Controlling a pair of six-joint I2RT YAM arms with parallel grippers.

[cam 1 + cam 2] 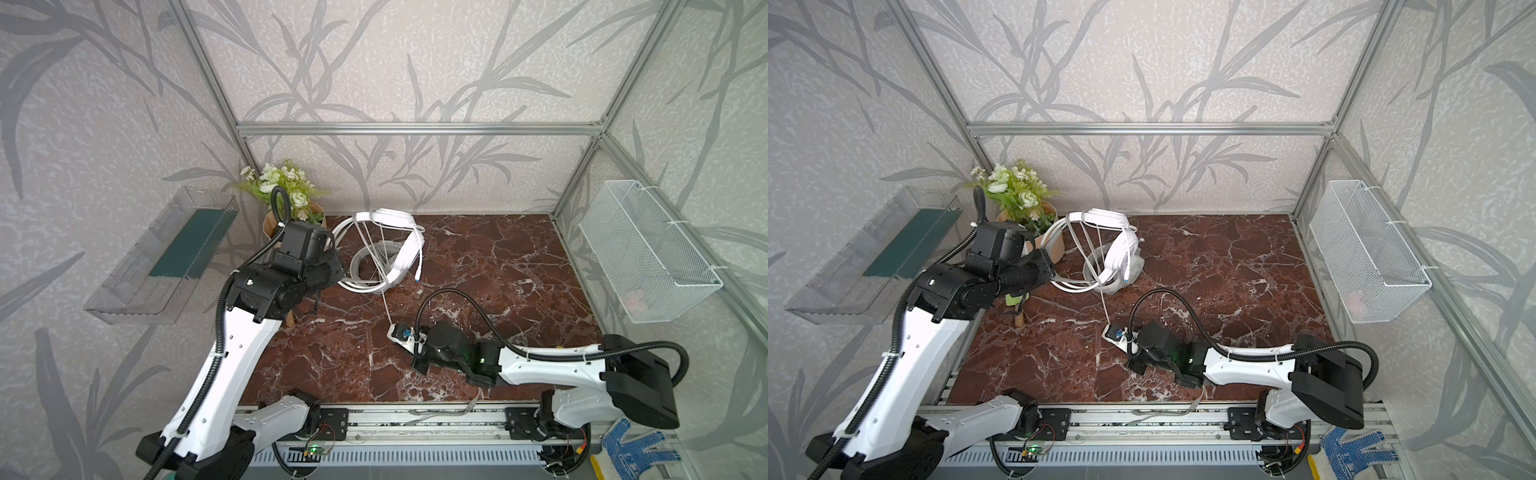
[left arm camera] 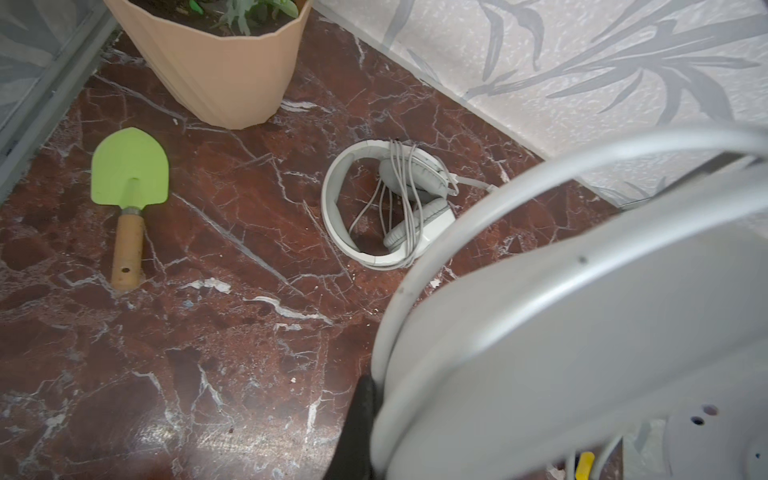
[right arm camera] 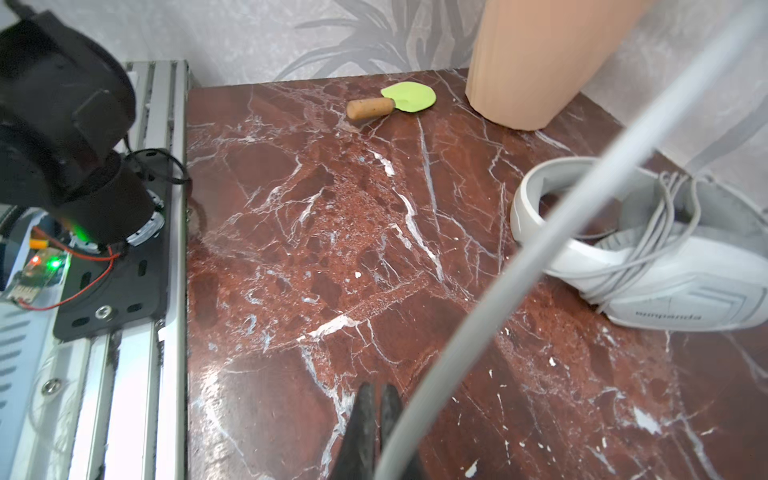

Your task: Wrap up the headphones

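**One headset bundled, the other in the air on a tight cable**

Just beside the flower pot (image 1: 272, 226), the left tool (image 2: 365, 415) is clamped on the band of the glossy white headset (image 1: 405, 249) and holds it clear of the counter (image 1: 498, 270). Several turns of its cable (image 3: 478, 316) already cross the frame. The free length runs in a straight, taut line to the right tool (image 3: 377, 409). That tool sits low over the counter, well away from the pot toward the front rail, with its fingers shut. The cable comes out right at them, so I judge it pinched there. The greyish-white headset (image 2: 409, 183) lies flat on the counter near the pot, underneath the raised one, with its own cable wound round it.

The tension worries me. A harder pull from the right could drag the thin cable through those closed fingers or twist the band out of the left grip. The headset would then drop onto the bundled one below and the two cables could tangle. If the line goes slack instead, the turns already laid may slide off the smooth frame. The left wrist is also close to the pot, and a wide swing could knock it.

My count is two headsets, two arms with a tool each, one pot of flowers, and one green trowel (image 2: 129, 170) lying on the counter near the pot.
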